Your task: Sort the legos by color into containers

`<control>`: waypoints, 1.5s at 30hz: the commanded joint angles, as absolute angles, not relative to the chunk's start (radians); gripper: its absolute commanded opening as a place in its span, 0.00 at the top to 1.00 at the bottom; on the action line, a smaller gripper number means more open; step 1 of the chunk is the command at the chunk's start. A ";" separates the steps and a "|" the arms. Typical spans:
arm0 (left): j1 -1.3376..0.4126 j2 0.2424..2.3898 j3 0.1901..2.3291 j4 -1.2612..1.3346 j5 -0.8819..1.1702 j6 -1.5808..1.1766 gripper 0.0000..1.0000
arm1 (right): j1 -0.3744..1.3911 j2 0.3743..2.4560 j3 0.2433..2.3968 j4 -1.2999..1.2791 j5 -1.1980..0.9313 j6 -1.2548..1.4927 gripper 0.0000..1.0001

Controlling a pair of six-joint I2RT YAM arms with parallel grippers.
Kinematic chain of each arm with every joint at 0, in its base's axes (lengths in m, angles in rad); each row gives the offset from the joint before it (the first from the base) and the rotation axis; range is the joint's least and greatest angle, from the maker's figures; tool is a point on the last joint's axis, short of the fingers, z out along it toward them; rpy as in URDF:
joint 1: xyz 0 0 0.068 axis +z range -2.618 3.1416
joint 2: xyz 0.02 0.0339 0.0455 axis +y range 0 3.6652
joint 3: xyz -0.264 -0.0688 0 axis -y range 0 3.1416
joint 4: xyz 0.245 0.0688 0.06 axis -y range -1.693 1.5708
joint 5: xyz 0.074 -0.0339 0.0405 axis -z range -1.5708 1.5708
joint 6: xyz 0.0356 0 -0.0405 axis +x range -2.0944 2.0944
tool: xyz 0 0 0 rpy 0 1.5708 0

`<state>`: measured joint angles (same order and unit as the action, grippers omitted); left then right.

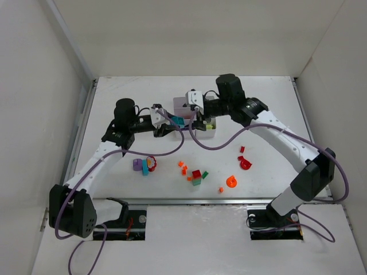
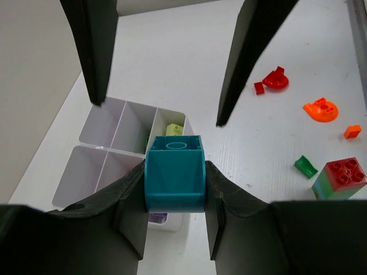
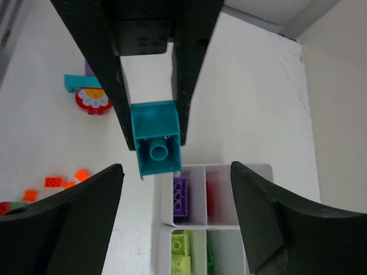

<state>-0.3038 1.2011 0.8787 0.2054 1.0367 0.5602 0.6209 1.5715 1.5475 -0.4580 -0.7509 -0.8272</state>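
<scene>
My left gripper (image 1: 174,122) (image 2: 175,167) is shut on a teal brick (image 2: 175,180) (image 1: 179,121) and holds it over the left edge of the white six-compartment tray (image 1: 210,135) (image 2: 109,117) (image 3: 166,213). The brick also shows in the right wrist view (image 3: 156,143), above the tray's corner. My right gripper (image 1: 200,122) (image 3: 175,171) is open and empty, hanging over the tray. The tray holds a purple brick (image 3: 179,196), a red piece (image 3: 209,197), lime bricks (image 3: 180,247) and a dark green piece (image 3: 210,256).
Loose legos lie on the table in front of the tray: red pieces (image 1: 245,163), an orange round piece (image 1: 231,181), a red-on-green brick (image 1: 196,176), small orange bits (image 1: 183,167), and a purple, teal and red cluster (image 1: 144,165).
</scene>
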 commanded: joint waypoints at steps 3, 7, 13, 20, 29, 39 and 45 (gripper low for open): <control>-0.302 1.180 0.934 0.244 1.143 0.563 1.00 | 0.663 1.598 1.574 -0.428 -0.822 -0.839 0.21; -0.302 1.189 0.943 0.253 1.143 0.542 1.00 | 0.663 1.632 1.592 -0.439 -0.831 -0.839 0.36; -0.302 1.189 0.943 0.272 1.134 0.523 1.00 | 0.663 1.655 1.612 -0.459 -0.807 -0.839 0.60; -0.302 1.189 0.933 0.282 1.120 0.503 0.89 | 0.663 1.690 1.667 -0.528 -0.772 -0.839 1.00; -0.302 1.158 0.911 0.261 0.690 0.369 0.00 | 0.632 1.784 1.701 -0.443 -0.473 -0.902 1.00; -0.293 1.114 0.775 0.261 0.261 0.299 0.00 | 0.597 2.037 1.965 -0.421 -0.315 -0.960 1.00; -0.272 1.123 0.746 0.270 0.242 0.267 0.00 | 0.606 2.072 1.965 -0.402 -0.222 -1.015 1.00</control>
